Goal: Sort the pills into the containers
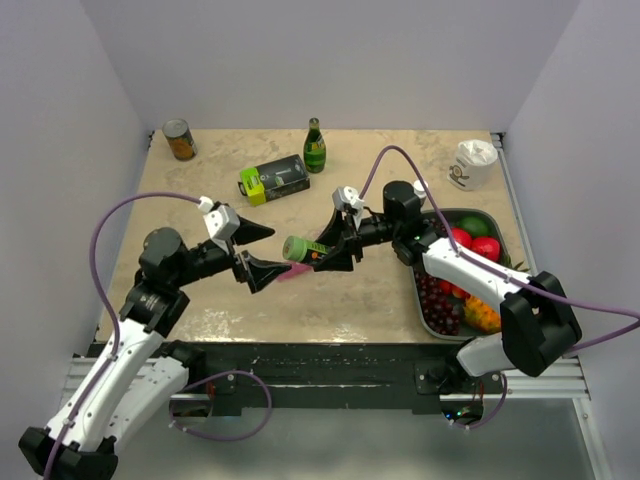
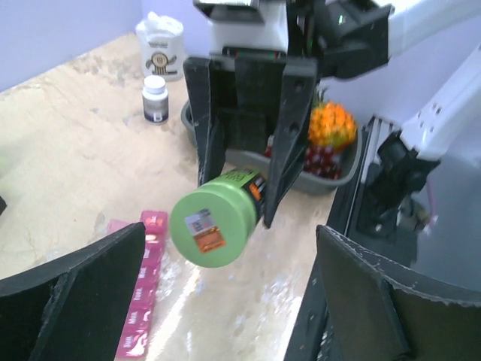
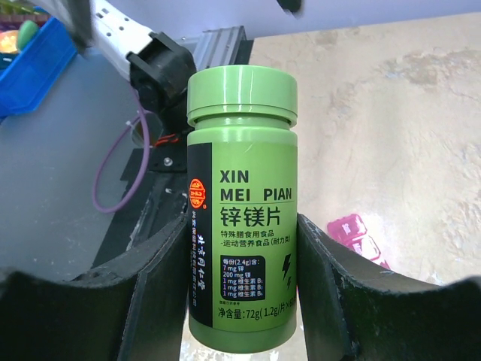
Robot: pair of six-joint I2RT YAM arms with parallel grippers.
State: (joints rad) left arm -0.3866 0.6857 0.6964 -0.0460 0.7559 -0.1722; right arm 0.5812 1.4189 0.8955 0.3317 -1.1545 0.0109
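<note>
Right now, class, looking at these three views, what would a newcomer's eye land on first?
The bright green pill bottle stands out first, held sideways above mid-table by the right end effector, its cap pointing left. The left end effector gapes open facing that cap, holding nothing. Beneath the bottle lies the pink pill organiser.

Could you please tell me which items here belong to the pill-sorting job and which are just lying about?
Job: green pill bottle, pink pill organiser.
Lying about: tin can, green glass bottle, black-and-lime box, white cup, fruit tray.
</note>
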